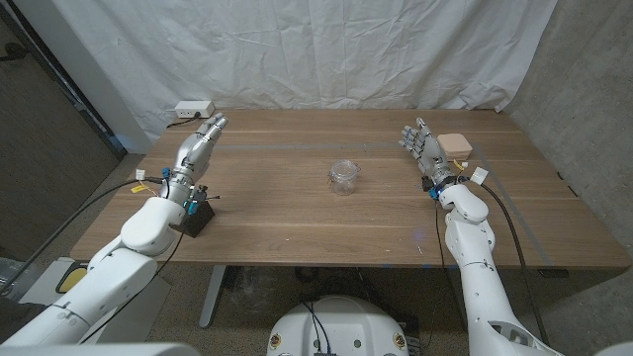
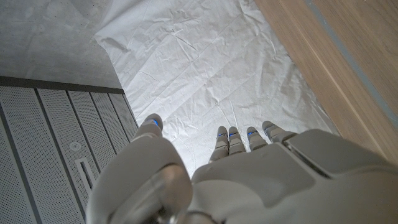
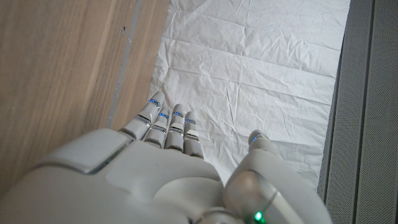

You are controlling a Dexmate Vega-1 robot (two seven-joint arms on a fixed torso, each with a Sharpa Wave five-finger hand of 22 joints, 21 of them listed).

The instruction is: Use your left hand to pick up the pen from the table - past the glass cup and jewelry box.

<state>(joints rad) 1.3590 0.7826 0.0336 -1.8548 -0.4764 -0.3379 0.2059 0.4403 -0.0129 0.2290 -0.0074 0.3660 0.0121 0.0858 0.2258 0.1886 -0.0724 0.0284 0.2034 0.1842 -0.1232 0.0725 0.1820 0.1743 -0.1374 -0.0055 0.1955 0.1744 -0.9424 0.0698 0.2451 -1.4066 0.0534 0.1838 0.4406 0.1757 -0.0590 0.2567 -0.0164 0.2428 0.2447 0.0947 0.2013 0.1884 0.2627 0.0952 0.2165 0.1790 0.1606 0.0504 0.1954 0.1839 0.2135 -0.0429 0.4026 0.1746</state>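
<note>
Left hand [image 1: 198,148] is raised over the table's [image 1: 297,222] left side, fingers straight, holding nothing. Right hand [image 1: 423,148] is likewise unclenched and empty, just left of the jewelry box [image 1: 457,145]. The glass cup [image 1: 343,176] stands mid-table. Pen: cannot tell where it lies. Judgement: it should be light, stiff, smooth and prone to rolling, so pinch it mid-barrel, thumb against fingertips.

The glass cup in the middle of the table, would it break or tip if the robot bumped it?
Probably it would slide or tip easily: the glass cup looks small, empty and clear, so likely light. Being glass, it could crack if knocked off the wooden table, though it stands well away from the edges. Its smooth sides may be slippery to grip.
</note>
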